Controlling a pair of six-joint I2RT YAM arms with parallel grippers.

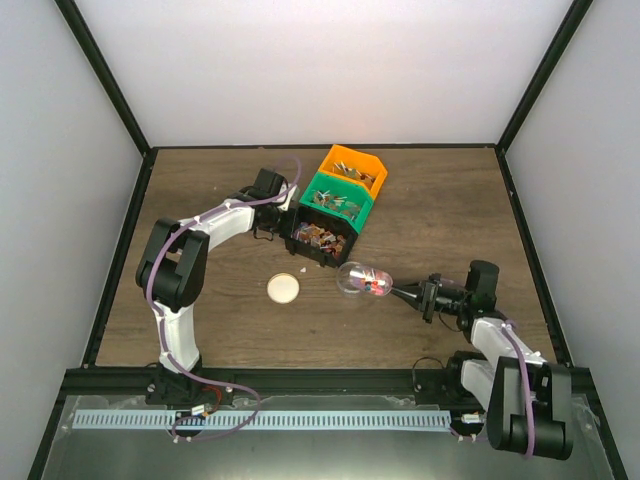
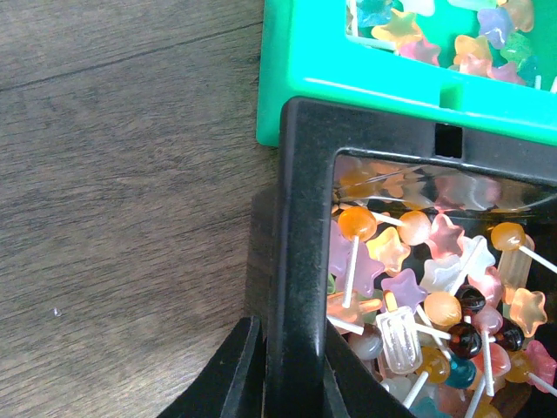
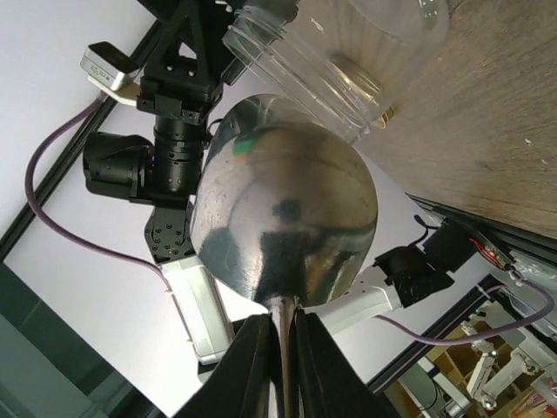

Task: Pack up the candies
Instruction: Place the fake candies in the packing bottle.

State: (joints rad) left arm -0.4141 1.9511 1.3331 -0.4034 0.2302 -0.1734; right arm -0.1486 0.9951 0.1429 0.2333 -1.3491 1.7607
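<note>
Candies [image 2: 418, 287], small sweets and lollipops in mixed colours, fill the black bin [image 1: 320, 240]. My left gripper [image 1: 283, 228] is shut on that bin's left wall [image 2: 300, 261], one finger outside and one inside. My right gripper [image 1: 422, 296] is shut on the handle of the silver scoop [image 1: 392, 291], whose bowl [image 3: 283, 200] meets a clear jar [image 1: 355, 278]. A few red candies [image 1: 374, 287] show where the scoop and jar meet. The jar also shows in the right wrist view [image 3: 339, 61], just beyond the scoop.
A green bin [image 1: 338, 197] and an orange bin [image 1: 355, 165], both holding candies, stand in a row behind the black bin. The green bin [image 2: 392, 83] touches the black one. A round beige lid [image 1: 284, 288] lies on the wooden table left of the jar.
</note>
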